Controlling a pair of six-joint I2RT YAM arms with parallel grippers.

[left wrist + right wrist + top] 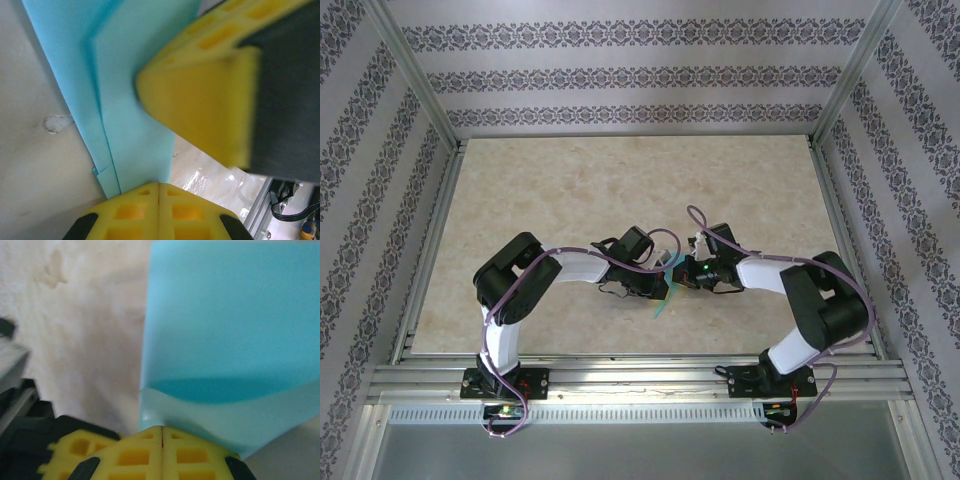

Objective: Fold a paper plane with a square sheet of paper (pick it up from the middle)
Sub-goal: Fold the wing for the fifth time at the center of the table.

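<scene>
Seen from above, the two arms meet mid-table (570,190). A sliver of the teal sheet of paper (663,298) pokes out below them, with bare tabletop running out to the frame rails (620,375) all round.

The right wrist view shows the right gripper (162,436) pressed together, resting on top of the sheet's folded flap. The left wrist view shows stacked folded edges and the left gripper (159,192) pressed together on the sheet's lower tip. The right arm's yellow fingers (200,105) sit at upper right.

The pale marbled table (570,190), edged with metal rails (620,380), bears a small smudge (58,123).
</scene>
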